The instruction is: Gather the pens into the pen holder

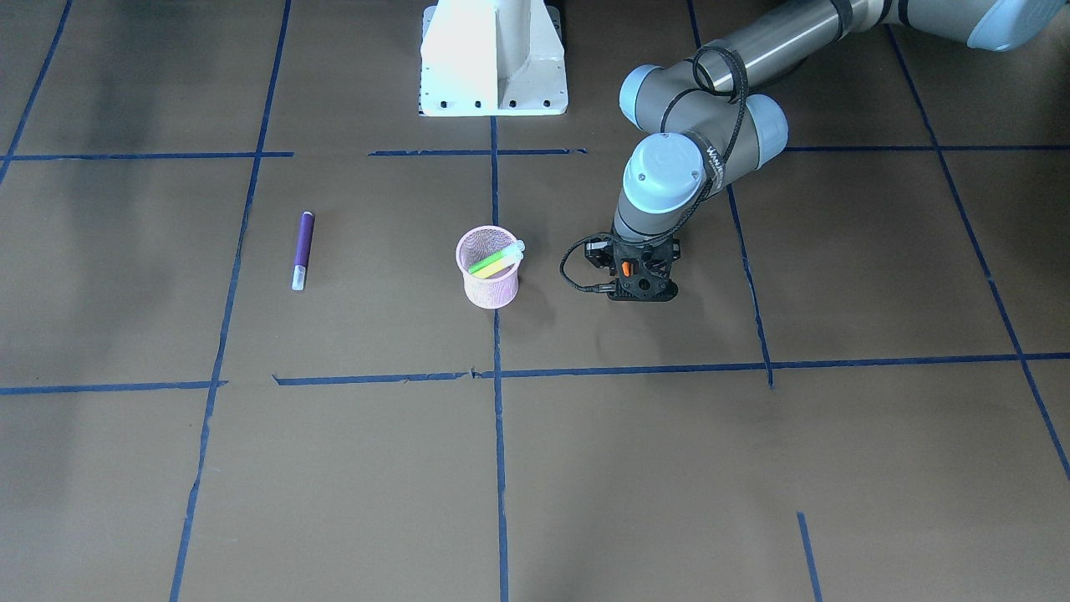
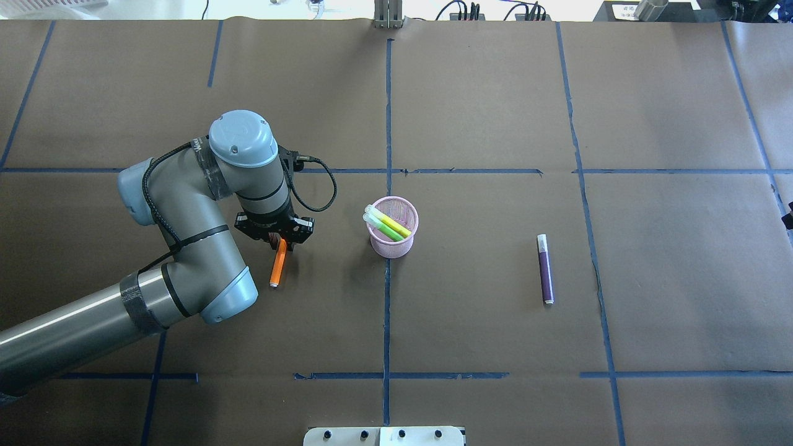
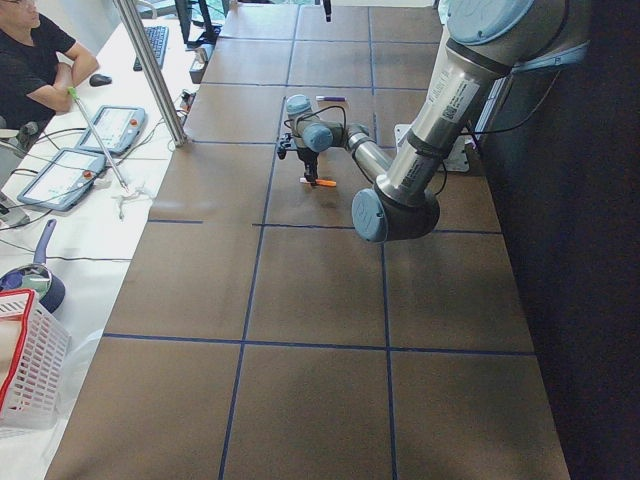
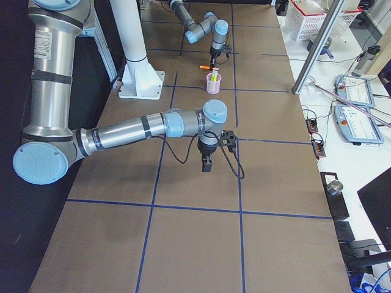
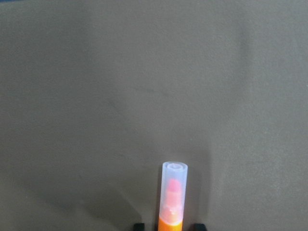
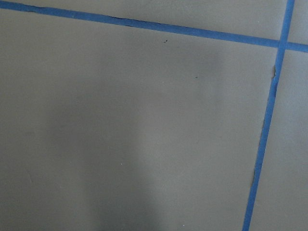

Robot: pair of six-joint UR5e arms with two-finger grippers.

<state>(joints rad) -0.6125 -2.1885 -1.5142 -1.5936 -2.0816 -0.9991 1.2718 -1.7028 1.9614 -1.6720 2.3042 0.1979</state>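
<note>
- Orange pen [image 5: 173, 197], lower centre of wrist view, left gripper closing on it near its cap.
- Likely best: lift, tip upright, release over pen holder [image 2: 391, 248], mid-frame.
- Right gripper [image 4: 208, 163]: empty, finger opening unreadable.

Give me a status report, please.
Left gripper closing on orange pen. Green pen, yellow pen in cup; purple pen loose. Right gripper empty, finger opening unclear. Path to cup open.

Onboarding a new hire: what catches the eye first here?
The left gripper, closing on the orange pen, stands out on the robot's left of the pink pen holder. The holder already has the green pen and yellow pen leaning inside, while the purple pen lies alone on the table to its right.
</note>
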